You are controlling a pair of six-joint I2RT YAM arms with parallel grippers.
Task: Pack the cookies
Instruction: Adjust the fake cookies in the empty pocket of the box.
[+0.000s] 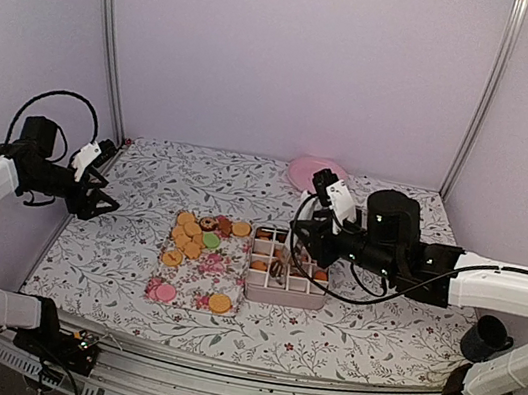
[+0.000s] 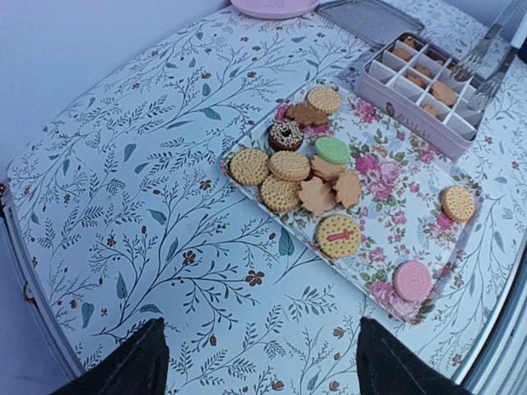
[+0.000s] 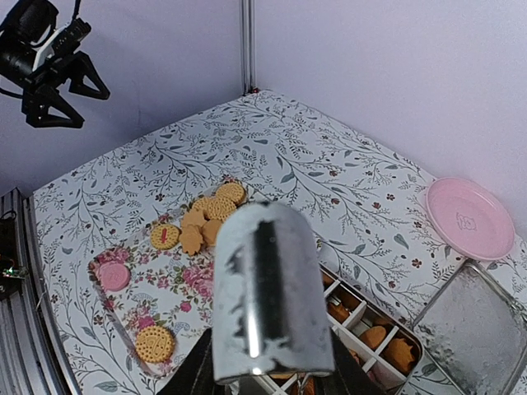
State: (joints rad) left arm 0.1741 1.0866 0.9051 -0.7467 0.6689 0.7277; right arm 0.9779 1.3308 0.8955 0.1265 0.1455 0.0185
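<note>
Many cookies [image 2: 288,164] lie loose on the floral tray [image 2: 395,189], some in the divided tin [image 2: 412,111]; probably light, stiff, brittle, so pinch gently across edges; right gripper [image 1: 312,238] clamps metal tongs [image 3: 268,296], left gripper [image 1: 103,202] gapes empty.

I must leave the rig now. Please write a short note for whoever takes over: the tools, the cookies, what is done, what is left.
Left tool: open, empty, hovering well left of the floral tray.
Right tool: over the divided box, gripping metal tongs.
Cookies: several already in box compartments; about a dozen lie on the tray.
Left to do: move the tray cookies into the box.
</note>
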